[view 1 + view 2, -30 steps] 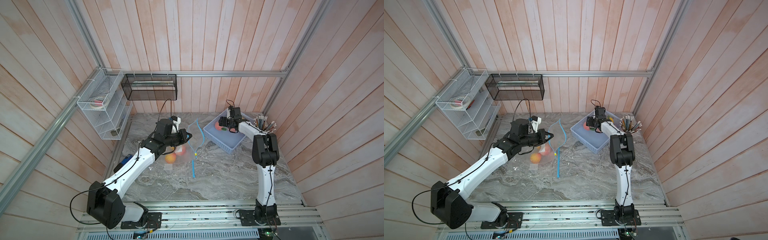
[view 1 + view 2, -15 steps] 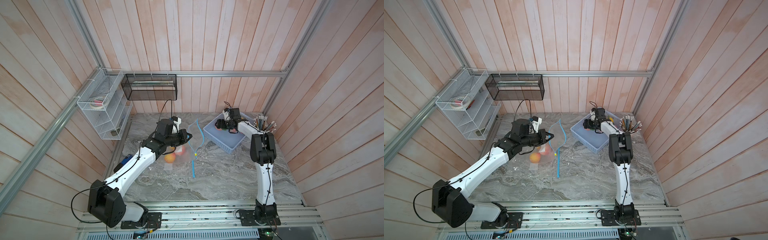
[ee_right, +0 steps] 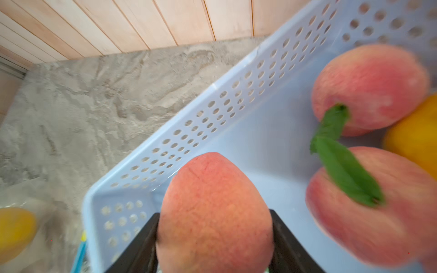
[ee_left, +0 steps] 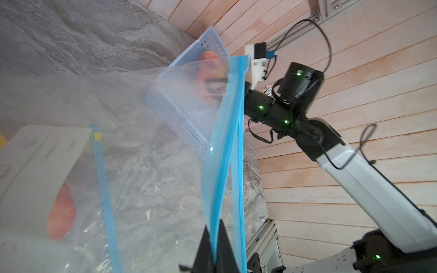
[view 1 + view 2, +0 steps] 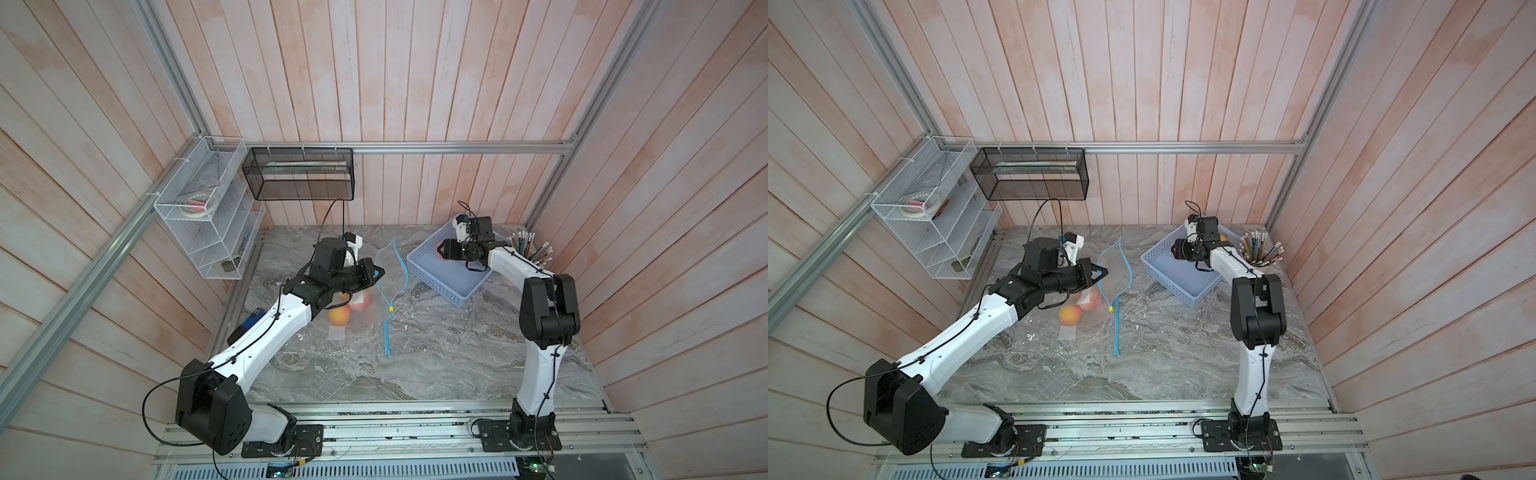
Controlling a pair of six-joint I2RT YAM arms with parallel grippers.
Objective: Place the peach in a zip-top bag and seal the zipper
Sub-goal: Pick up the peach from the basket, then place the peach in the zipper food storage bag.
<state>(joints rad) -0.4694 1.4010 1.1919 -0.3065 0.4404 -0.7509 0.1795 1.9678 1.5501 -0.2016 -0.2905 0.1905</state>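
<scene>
A pink-orange peach (image 3: 212,189) sits between the fingers of my right gripper (image 3: 214,214), which touch it on both sides. This happens low over the pale blue basket (image 5: 440,286), where the right gripper (image 5: 444,250) points toward the bag. My left gripper (image 4: 214,236) is shut on the blue zipper edge of the clear zip-top bag (image 4: 142,118). It holds one lip up, so the mouth gapes toward the basket. In both top views the bag (image 5: 384,286) lies mid-table with three fruits (image 5: 338,316) inside. Its yellow slider (image 5: 391,308) sits partway along the zipper.
Two more peaches (image 3: 369,87) with a green leaf and a yellow fruit (image 3: 413,139) lie in the basket. A cup of pencils (image 5: 530,249) stands behind it at the right wall. A white wire rack (image 5: 208,220) and a black mesh box (image 5: 299,174) hang back left.
My right gripper has narrowed its jaws onto a peach in the basket and lifted slightly. The left arm and bag have stayed put.
</scene>
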